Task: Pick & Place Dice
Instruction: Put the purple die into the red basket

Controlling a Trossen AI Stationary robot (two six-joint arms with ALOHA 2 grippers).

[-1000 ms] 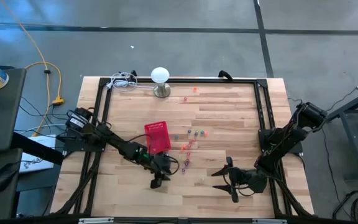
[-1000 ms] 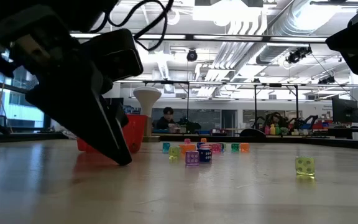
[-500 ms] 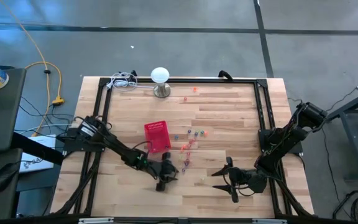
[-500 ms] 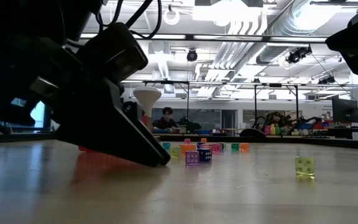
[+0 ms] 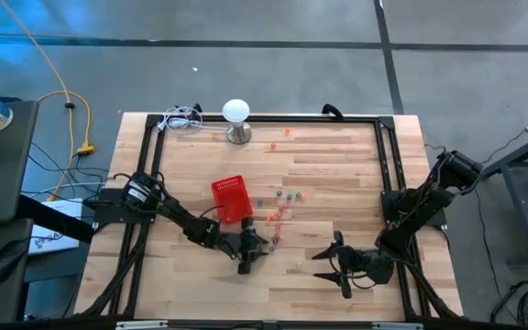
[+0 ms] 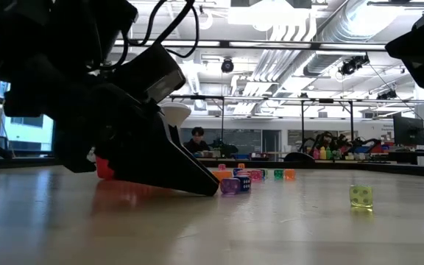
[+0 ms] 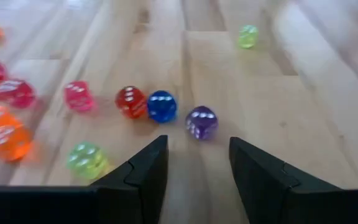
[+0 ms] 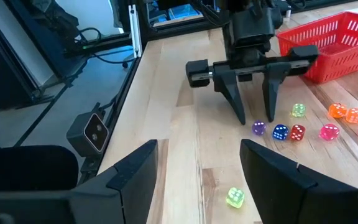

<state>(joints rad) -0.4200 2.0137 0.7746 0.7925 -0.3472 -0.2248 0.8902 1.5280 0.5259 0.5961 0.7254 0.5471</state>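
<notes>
Table (image 5: pixel 337 174): wooden, dark frame around the edge; lamp (image 5: pixel 236 112) at the far rail. Red basket (image 5: pixel 231 200) lying left of centre.

Right arm parked near the right front corner, right gripper (image 5: pixel 324 266) spread wide, nothing held, clear of everything.

Left arm reaching across from the left side. Left gripper (image 5: pixel 255 254) now further right than in the earlier high views: first short of the basket's near end, then past it, now with its tip at the near edge of the scatter. Same shift in the low view: dark fingers (image 6: pixel 190 180) down at the tabletop, now just beside the nearest dice. Jaws released, a gap between them, nothing gripped. Read as the approach finishing; closing on a piece not yet done.

Dice (image 5: pixel 278 215): loose scatter right of the basket, all on the wood, none seen inside the basket. One stray green die (image 8: pixel 234 197) well apart, toward the right arm.

Purple die (image 7: pixel 201 122): just ahead of the open left fingers, slightly toward one side, not yet between them. Likely the target. Blue die (image 7: pixel 162 106) and red die (image 7: pixel 130 102) touching or nearly so just beside it; crowding a possible risk.

Cubes, so no long axis. Purple die sits flat, turned a little off square to the fingers.
</notes>
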